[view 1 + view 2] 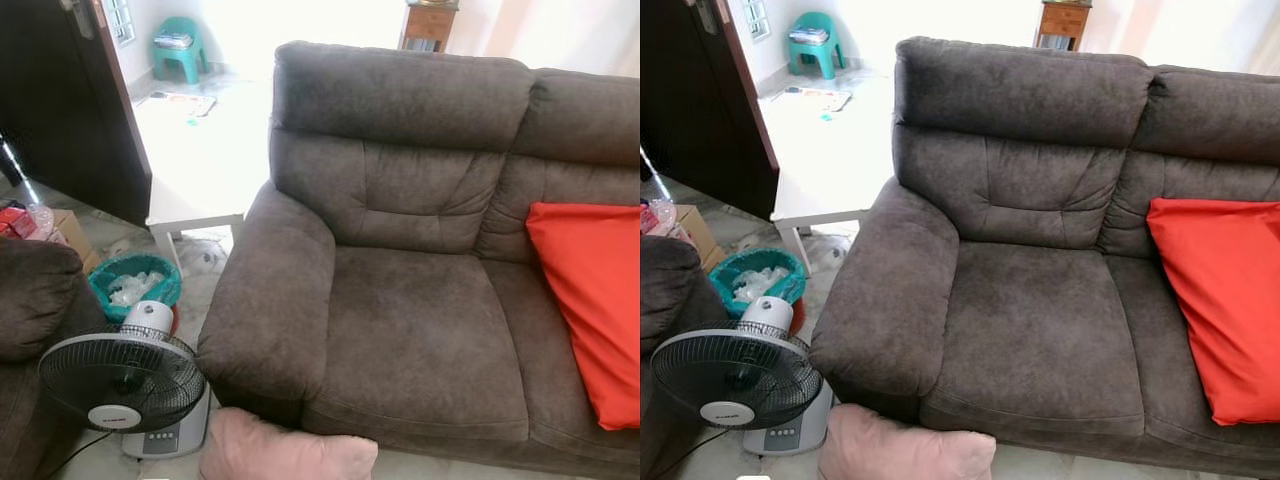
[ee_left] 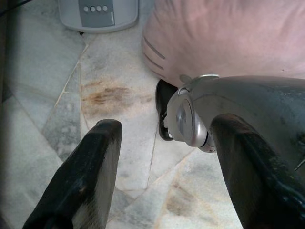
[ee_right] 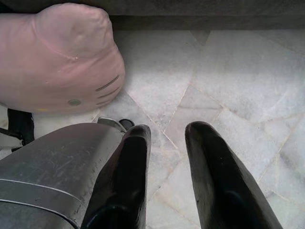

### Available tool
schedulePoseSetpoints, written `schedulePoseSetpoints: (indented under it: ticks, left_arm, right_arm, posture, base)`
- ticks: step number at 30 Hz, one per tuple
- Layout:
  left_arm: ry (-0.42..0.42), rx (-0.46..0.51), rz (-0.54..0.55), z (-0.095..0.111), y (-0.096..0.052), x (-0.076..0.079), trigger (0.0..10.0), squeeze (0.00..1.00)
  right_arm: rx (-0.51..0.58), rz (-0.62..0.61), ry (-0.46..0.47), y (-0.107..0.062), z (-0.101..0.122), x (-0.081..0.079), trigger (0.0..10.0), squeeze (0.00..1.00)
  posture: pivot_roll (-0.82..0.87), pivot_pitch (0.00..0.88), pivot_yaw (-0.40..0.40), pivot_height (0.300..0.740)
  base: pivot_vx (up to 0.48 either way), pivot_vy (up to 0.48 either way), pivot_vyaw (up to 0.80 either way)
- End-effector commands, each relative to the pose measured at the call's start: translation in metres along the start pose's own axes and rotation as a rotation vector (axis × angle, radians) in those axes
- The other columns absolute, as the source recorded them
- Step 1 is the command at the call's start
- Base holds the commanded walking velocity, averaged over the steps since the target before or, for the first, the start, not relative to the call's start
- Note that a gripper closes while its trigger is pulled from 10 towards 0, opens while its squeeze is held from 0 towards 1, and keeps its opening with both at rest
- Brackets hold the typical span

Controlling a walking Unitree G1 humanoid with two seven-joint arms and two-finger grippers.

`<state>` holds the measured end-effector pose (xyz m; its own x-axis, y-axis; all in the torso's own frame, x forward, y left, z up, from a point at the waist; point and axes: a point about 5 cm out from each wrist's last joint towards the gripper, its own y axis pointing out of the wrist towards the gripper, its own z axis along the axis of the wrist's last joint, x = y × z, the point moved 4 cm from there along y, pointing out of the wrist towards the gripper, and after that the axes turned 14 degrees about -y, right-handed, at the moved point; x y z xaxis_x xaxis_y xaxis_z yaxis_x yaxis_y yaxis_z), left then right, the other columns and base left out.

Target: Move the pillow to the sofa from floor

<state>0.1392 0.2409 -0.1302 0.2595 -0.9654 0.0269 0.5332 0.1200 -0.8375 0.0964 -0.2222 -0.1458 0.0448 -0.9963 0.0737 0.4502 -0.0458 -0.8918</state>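
Note:
A pale pink pillow (image 1: 285, 448) lies on the marble floor at the foot of the sofa's left armrest, with part of it past the lower edge of the head views. The dark grey-brown sofa (image 1: 420, 320) has a bare left seat. In the left wrist view my left gripper (image 2: 167, 126) hangs open over the floor, fingers wide apart, with the pink pillow (image 2: 224, 38) just beyond them. Low over the tiles, my right gripper (image 3: 169, 130) is open and holds nothing. The pink pillow (image 3: 57, 57) lies beside it, apart from the fingers.
A red cushion (image 1: 592, 300) leans on the sofa's right seat. A standing fan (image 1: 125, 380) is on the floor left of the pillow, with a green bin (image 1: 135, 282) and a white table (image 1: 195, 190) behind it. Another dark armchair (image 1: 30, 300) is at far left.

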Motion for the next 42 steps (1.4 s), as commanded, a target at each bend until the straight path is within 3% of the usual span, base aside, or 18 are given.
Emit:
schedulePoseSetpoints:
  ticks: [1, 12, 22, 31, 33, 35, 36, 38, 40, 42]
  left_arm:
    - [0.022, -0.001, 0.01, 0.0, -0.001, -0.004, 10.0, 0.0]
    - [0.05, 0.01, 0.022, 0.006, -0.001, -0.014, 10.0, 0.0]
    - [0.046, 0.019, 0.011, 0.007, -0.001, -0.01, 10.0, 0.0]
    - [-0.004, 0.11, 0.068, 0.014, -0.002, -0.011, 10.0, 0.0]
    - [-0.085, 0.18, 0.114, 0.019, -0.005, -0.015, 10.0, 0.0]
    - [-0.107, 0.207, 0.125, 0.022, -0.006, -0.017, 10.0, 0.0]
    - [-0.092, 0.243, 0.124, 0.03, -0.006, -0.016, 10.0, 0.0]
    - [-0.026, 0.487, 0.083, 0.118, -0.004, -0.004, 10.0, 0.0]
    - [0.035, 0.687, 0.046, 0.181, -0.017, 0.005, 10.0, 0.0]
    - [0.056, 0.754, 0.026, 0.194, -0.024, 0.01, 10.0, 0.0]
  right_arm:
    - [0.014, -0.008, 0.018, 0.0, 0.003, -0.001, 10.0, 0.0]
    - [0.025, -0.008, 0.068, 0.001, 0.003, -0.009, 10.0, 0.0]
    - [0.048, -0.029, 0.081, 0.001, 0.007, -0.004, 10.0, 0.0]
    - [0.097, -0.08, 0.09, -0.001, 0.012, 0.006, 10.0, 0.0]
    - [0.147, -0.088, 0.096, -0.002, 0.019, 0.008, 10.0, 0.0]
    - [0.166, -0.089, 0.094, -0.002, 0.021, 0.008, 10.0, 0.0]
    - [0.176, -0.093, 0.092, -0.002, 0.022, 0.009, 10.0, 0.0]
    - [0.193, -0.105, 0.094, -0.003, 0.024, 0.01, 10.0, 0.0]
    - [0.219, -0.119, 0.099, -0.004, 0.027, 0.012, 10.0, 0.0]
    - [0.242, -0.117, 0.104, -0.005, 0.03, 0.012, 10.0, 0.0]
  posture:
    - [0.14, 0.0, -0.068, 0.74]
    - [0.12, 0.0, -0.02, 0.74]
    - [0.12, 0.0, -0.045, 0.74]
    - [0.13, 0.0, -0.063, 0.74]
    - [0.13, 0.0, -0.065, 0.74]
    - [0.13, 0.0, -0.065, 0.74]
    - [0.12, 0.0, -0.064, 0.74]
    - [0.12, 0.0, -0.062, 0.74]
    - [0.13, 0.0, -0.063, 0.74]
    - [0.13, 0.0, -0.065, 0.74]
  base:
    - [0.0, 0.0, 0.0]
    - [0.0, 0.0, 0.0]
    - [0.0, 0.0, 0.0]
    - [0.0, 0.0, 0.0]
    - [0.0, 0.0, 0.0]
    - [0.0, 0.0, 0.0]
    - [0.0, 0.0, 0.0]
    - [0.0, 0.0, 0.0]
    - [0.0, 0.0, 0.0]
    - [0.0, 0.0, 0.0]
